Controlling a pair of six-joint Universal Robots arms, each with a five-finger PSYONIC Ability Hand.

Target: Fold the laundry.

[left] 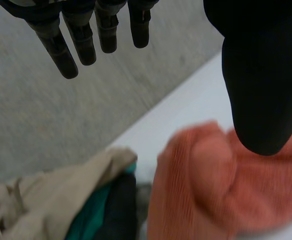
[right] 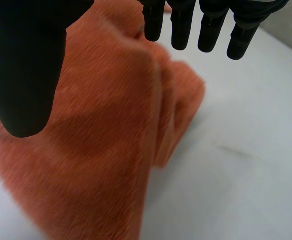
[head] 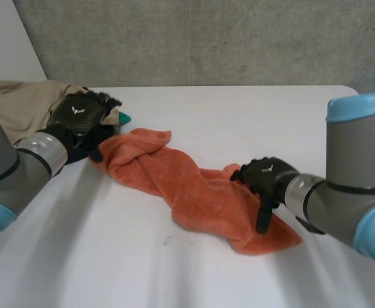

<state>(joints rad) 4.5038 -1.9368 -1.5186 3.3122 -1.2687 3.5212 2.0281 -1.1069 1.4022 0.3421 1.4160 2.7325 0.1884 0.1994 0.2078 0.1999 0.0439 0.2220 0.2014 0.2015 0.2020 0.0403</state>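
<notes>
The orange towel (head: 193, 192) lies crumpled in a long diagonal band on the white table (head: 251, 115), running from its near right end to its far left end.

The right hand (head: 264, 176) is at the near right end, over the towel's right edge. In the right wrist view its fingers (right: 180, 25) are straight and side by side. The thumb (right: 26, 75) stands well apart from them, and nothing is held between them. The towel's rumpled surface is under the palm. In the head view the thumb points down onto the cloth, but it cannot be told whether it presses it.

Farther left, the towel bunches into thick folds and ends just beside the left hand (head: 78, 115). That hand's fingers (left: 71, 50) are also straight and slightly spread, with the thumb held wide, and they grip nothing. The towel's far end lies below the thumb.

Under and behind the left hand sits a pile of other laundry: a beige garment (head: 20, 102), a teal cloth (head: 123, 118) and a dark piece (left: 118, 210), touching one another. A grey concrete wall (head: 206, 38) stands beyond the table.
</notes>
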